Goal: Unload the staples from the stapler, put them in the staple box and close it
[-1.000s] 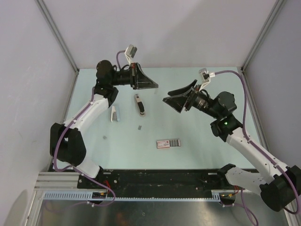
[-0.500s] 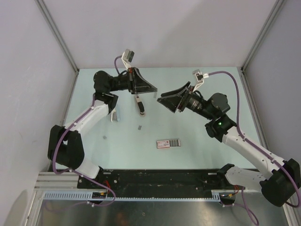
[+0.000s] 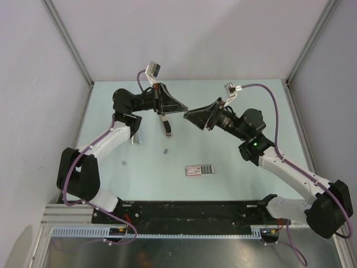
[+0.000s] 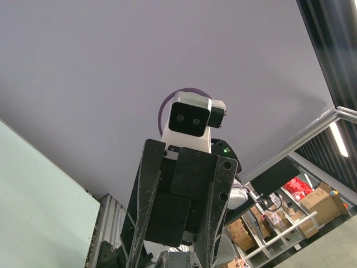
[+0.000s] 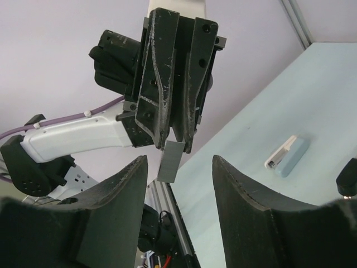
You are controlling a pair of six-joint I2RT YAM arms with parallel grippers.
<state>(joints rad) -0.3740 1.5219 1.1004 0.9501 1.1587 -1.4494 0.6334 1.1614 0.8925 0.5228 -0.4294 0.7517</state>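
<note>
The stapler (image 3: 165, 124), dark with a silvery part, lies on the table below my left gripper (image 3: 179, 109). In the right wrist view my left gripper (image 5: 175, 142) is shut on a short grey strip of staples (image 5: 170, 161) that hangs from its fingertips. My right gripper (image 3: 189, 116) is open and faces the left gripper tip to tip in mid-air. Its fingers (image 5: 111, 206) stand either side of the strip without touching it. The left wrist view looks straight into the open right gripper (image 4: 184, 223). Two small grey staple bits (image 3: 165, 151) (image 3: 124, 163) lie on the table.
A light-blue and white object (image 3: 136, 134) lies left of the stapler and also shows in the right wrist view (image 5: 287, 156). A small red-and-white box (image 3: 199, 170) lies nearer the front. Grey walls enclose the pale green table (image 3: 251, 162).
My right gripper has moved left towards the left gripper. My left gripper faces it, still holding the strip. The two tips now nearly meet.
</note>
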